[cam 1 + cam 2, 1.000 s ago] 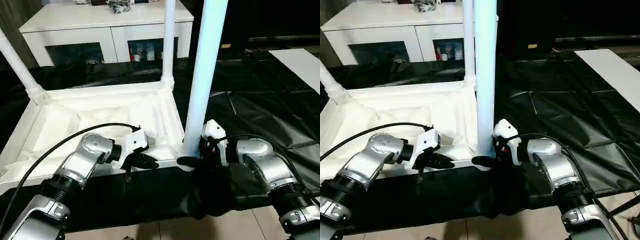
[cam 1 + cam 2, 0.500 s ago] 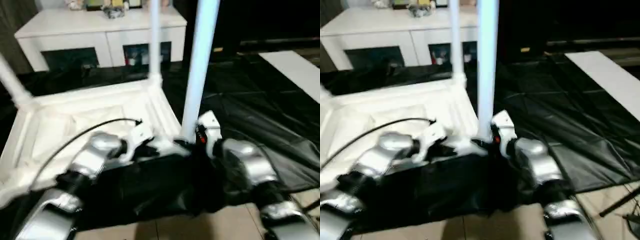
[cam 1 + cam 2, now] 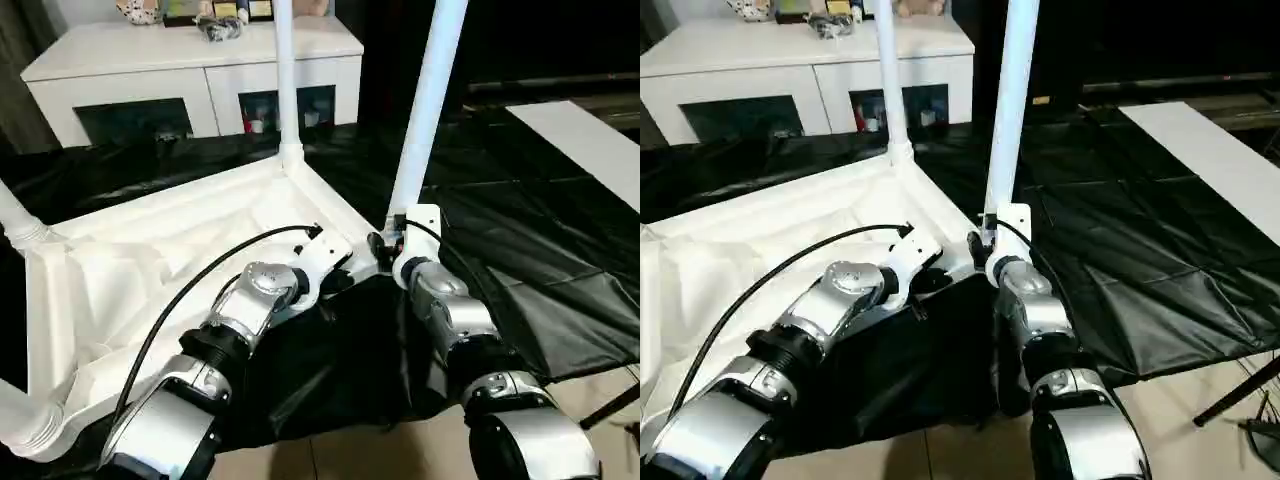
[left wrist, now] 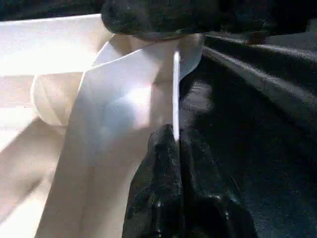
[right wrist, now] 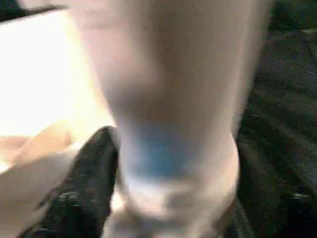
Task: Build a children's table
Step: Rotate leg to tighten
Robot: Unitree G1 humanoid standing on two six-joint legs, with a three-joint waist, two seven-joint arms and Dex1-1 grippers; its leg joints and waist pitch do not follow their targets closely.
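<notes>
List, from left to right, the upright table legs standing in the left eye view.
Leg at the far left edge → leg at the far corner → leg beside the right gripper

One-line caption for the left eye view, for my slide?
Upturned tabletop on black sheet, legs standing; left gripper and right gripper at near corner.
</notes>
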